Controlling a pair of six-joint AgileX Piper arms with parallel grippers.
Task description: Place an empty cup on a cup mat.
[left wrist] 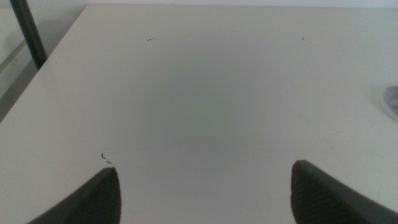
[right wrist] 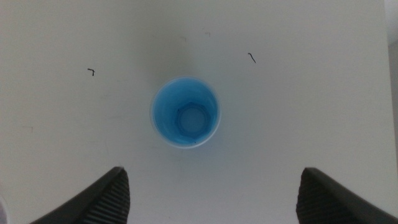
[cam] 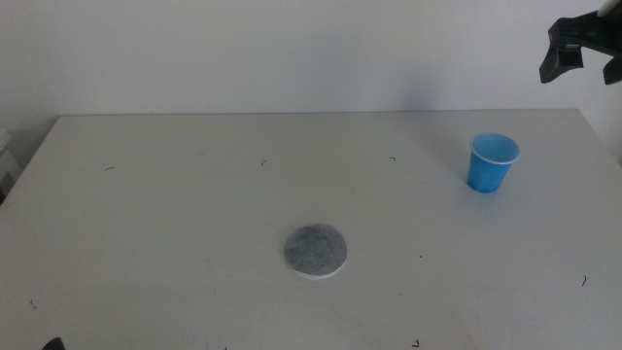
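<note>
The blue cup (cam: 493,162) stands upright and empty on the white table, at the right. The right wrist view looks straight down into the cup (right wrist: 185,112). My right gripper (cam: 583,66) hangs high above and slightly behind it, open, with its jaws wide apart and nothing between them (right wrist: 211,199). The round grey cup mat (cam: 316,251) lies flat near the table's middle front, well left of the cup. The mat's edge (left wrist: 392,102) shows in the left wrist view. My left gripper (left wrist: 205,193) waits low at the front left, open and empty.
The white table (cam: 194,194) carries only a few small dark marks. Its right edge runs close to the cup. A dark post (left wrist: 28,34) stands beyond the table's edge in the left wrist view.
</note>
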